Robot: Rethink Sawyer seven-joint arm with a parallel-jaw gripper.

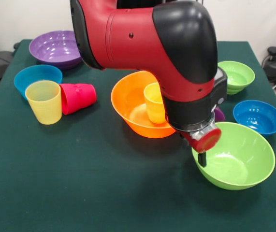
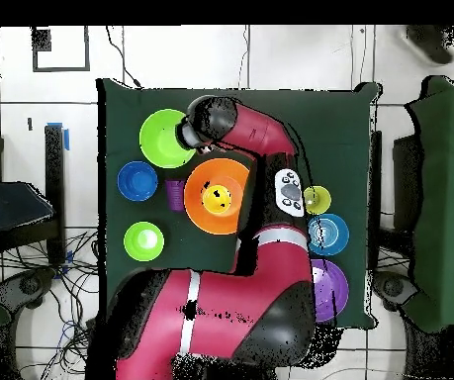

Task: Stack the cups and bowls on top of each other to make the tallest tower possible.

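One piece so far sits in the tower: the yellow-orange cup (image 1: 154, 102) stands upright inside the large orange bowl (image 1: 128, 104), which rests mid-tabletop as the base, I judge because its wide foot gives the steadiest start. My claw (image 1: 201, 159) hangs over the near rim of the large lime green bowl (image 1: 239, 162), just beside the orange one; I can make out one dark fingertip (image 1: 202, 159) dipping inside the rim, but I cannot tell whether the claw is spread or pressed together, nor whether it touches the wall. My guess is I am lining up to take this bowl by its edge, since a rim pinch is the only hold such a broad bowl offers.

Farther out, a sliver of the purple cup (image 1: 219, 115) peeks from behind the wrist, with a small blue bowl (image 1: 258, 117) and the small lime green bowl (image 1: 236, 76) beyond it. Across the green tabletop (image 1: 79, 183), the pale yellow cup (image 1: 44, 101) stands upright against the red-pink cup (image 1: 77, 97), which lies on its side, next to the other blue bowl (image 1: 34, 77); the large purple bowl (image 1: 56, 48) sits in the far corner
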